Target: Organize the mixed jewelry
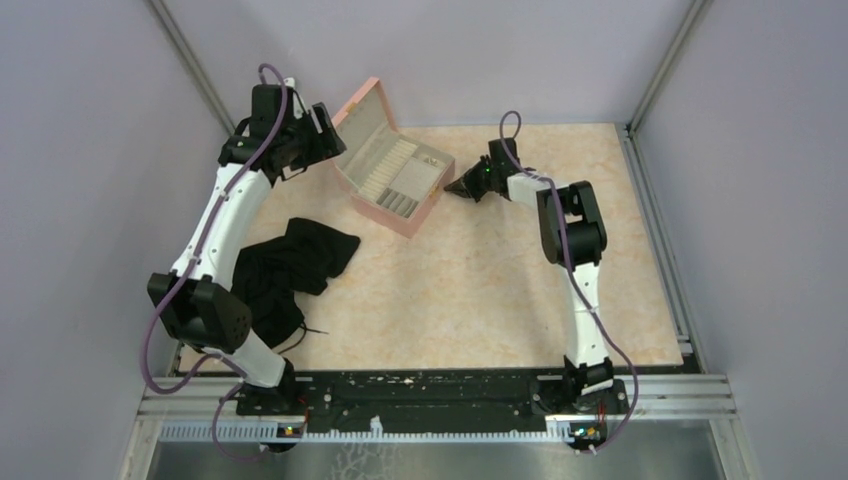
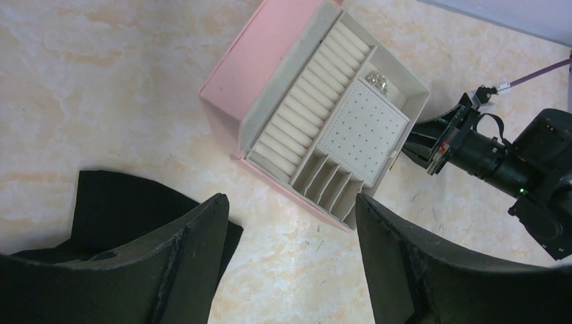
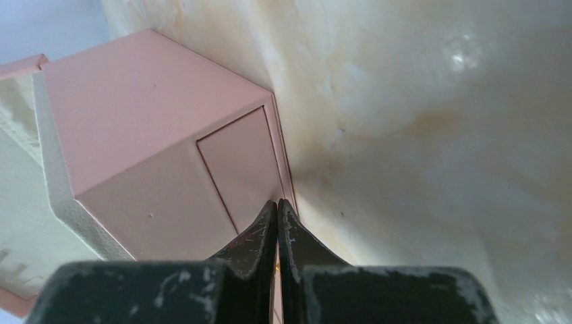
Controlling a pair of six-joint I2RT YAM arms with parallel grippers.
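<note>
A: What is the box (image 1: 392, 170) made of?
B: Outside it is pale pink, smooth and matt, like coated card. The cream lining (image 2: 303, 108) looks soft and velvety, with padded rolls.
A: And the table (image 1: 480, 290)?
B: Marbled peach-cream, smooth, with a faint sheen in the right wrist view.
A: Anything else?
B: A black cloth (image 1: 290, 265), matt and crumpled. The jewelry (image 2: 376, 82) glints like silvery metal. The right gripper (image 3: 278, 209) is matt black, its fingers (image 3: 253, 246) scratched pale.
</note>
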